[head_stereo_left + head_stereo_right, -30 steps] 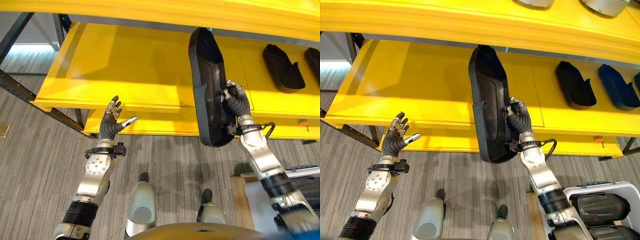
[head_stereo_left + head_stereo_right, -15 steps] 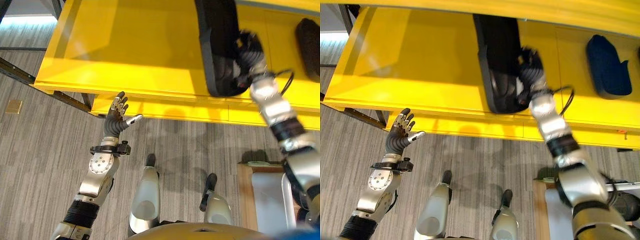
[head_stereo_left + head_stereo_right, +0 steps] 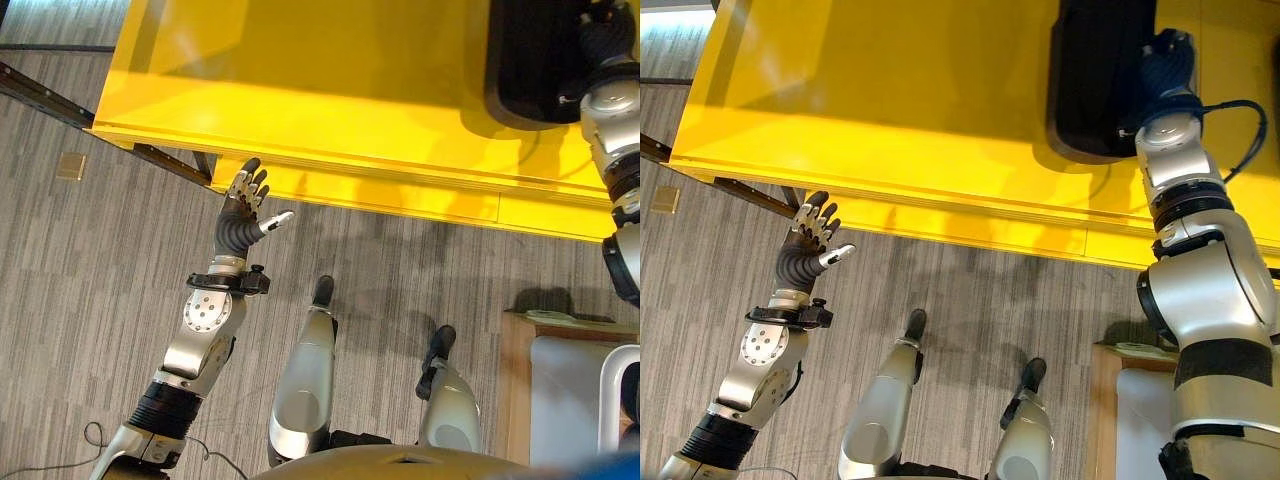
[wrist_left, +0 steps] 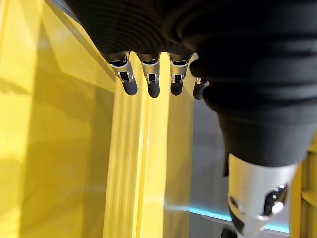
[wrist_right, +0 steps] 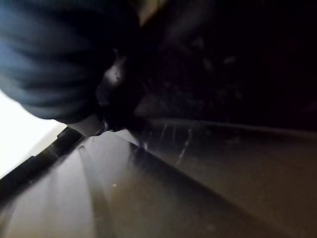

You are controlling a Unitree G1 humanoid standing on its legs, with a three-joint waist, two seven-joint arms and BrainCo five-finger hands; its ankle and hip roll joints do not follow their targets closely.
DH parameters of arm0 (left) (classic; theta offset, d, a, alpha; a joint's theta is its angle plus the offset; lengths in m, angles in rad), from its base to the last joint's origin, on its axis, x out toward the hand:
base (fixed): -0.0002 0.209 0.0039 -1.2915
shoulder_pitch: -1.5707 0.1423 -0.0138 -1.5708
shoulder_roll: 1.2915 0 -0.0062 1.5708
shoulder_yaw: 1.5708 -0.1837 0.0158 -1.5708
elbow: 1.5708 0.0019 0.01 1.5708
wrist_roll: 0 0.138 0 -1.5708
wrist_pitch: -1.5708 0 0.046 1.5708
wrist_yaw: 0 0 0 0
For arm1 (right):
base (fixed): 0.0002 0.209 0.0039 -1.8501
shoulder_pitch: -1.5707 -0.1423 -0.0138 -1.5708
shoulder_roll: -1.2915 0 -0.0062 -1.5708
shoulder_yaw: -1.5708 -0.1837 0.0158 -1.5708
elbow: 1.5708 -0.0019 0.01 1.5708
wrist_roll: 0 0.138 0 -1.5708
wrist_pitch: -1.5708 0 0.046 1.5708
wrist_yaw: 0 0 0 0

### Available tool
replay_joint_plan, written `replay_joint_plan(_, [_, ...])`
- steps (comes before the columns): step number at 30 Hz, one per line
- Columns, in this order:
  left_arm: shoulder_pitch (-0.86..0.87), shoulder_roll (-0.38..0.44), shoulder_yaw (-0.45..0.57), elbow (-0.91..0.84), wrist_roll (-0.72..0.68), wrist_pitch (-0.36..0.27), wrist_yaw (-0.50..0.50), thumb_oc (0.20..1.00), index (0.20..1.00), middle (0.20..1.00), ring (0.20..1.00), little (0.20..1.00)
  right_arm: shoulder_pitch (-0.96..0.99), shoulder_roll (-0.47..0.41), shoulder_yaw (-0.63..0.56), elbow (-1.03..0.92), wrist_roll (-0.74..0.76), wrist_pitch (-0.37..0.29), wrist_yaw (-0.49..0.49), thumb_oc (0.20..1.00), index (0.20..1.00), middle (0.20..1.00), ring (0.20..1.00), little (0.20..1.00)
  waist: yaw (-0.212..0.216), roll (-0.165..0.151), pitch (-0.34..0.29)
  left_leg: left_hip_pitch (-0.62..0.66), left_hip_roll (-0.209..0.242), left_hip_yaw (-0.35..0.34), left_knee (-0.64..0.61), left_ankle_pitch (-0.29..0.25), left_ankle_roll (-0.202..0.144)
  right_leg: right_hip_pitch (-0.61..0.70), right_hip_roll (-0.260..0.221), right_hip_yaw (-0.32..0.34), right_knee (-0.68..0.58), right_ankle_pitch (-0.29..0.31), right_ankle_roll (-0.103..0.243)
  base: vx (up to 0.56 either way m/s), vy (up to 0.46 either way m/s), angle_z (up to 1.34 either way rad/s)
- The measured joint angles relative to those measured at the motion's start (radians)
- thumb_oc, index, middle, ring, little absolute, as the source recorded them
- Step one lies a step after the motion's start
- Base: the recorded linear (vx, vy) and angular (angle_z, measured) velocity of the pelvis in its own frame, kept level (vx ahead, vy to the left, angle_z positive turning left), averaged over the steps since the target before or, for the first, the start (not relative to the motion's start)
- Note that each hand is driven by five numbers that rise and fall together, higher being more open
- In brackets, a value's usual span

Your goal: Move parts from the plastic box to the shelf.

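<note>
The yellow shelf [image 3: 890,110] spans the upper part of both eye views, its front lip running across above the grey carpeted floor [image 3: 80,300]. On the shelf lies the black part [image 3: 1095,85], a long dark moulded piece whose long axis runs from the shelf's front edge back toward the rear; its rounded near end points at the front lip, and its far end is cut off by the frame, so which way that end faces cannot be told. The right hand [image 3: 1167,70] is against the part's right flank, its dark ribbed cover touching the piece; in the right wrist view the cover sits close against the dark surface of the part [image 5: 223,74], and the fingers grip the part. At the lower right of the left eye view shows a corner of the white plastic box [image 3: 612,385]. The left hand [image 3: 245,205] is held up in front of the shelf's front lip, well apart from the part, holding nothing, with its fingers [image 4: 151,82] straight in a row and the thumb [image 3: 278,219] spread to the side.
</note>
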Motion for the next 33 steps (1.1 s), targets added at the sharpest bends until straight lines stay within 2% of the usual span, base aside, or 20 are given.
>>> replay_joint_plan(11, [-0.038,0.019,-0.023,0.000,0.000,-0.006,0.019,1.000,1.000,1.000,1.000,1.000,-0.001,-0.029,0.059,0.046,-0.009,0.010,0.012,0.200,0.200,0.200,0.200,0.200,0.000,0.003,0.004,-0.048,-0.007,-0.024,0.035,0.007,-0.002,-0.071,-0.015,0.001,0.117,-0.046,-0.001,0.00,-0.007,0.06])
replay_joint_plan(24, [-0.033,0.023,-0.023,-0.005,-0.003,-0.016,0.024,1.000,1.000,1.000,1.000,1.000,-0.039,-0.033,0.064,0.102,-0.010,0.015,0.010,0.200,0.200,0.200,0.200,0.200,0.013,0.004,0.005,-0.080,-0.029,-0.038,0.030,0.018,0.000,-0.102,-0.036,-0.008,0.143,-0.062,-0.002,0.01,-0.009,0.05])
replay_joint_plan(28, [-0.032,0.028,-0.024,-0.022,-0.009,-0.025,0.024,1.000,1.000,1.000,1.000,1.000,-0.049,-0.063,0.064,0.105,-0.008,0.016,0.009,0.200,0.200,0.200,0.200,0.200,0.030,0.012,0.008,-0.081,-0.036,-0.053,0.018,0.026,-0.004,-0.102,-0.041,-0.017,0.152,-0.073,0.005,0.06,-0.039,0.13])
replay_joint_plan(33, [-0.021,0.029,-0.025,-0.022,-0.011,-0.025,0.024,1.000,1.000,1.000,1.000,1.000,-0.067,-0.072,0.064,0.109,0.001,0.016,0.008,0.200,0.200,0.200,0.200,0.200,0.028,0.012,0.008,-0.082,-0.038,-0.053,0.017,0.026,-0.004,-0.102,-0.044,-0.019,0.152,-0.073,0.005,0.01,-0.002,0.00])
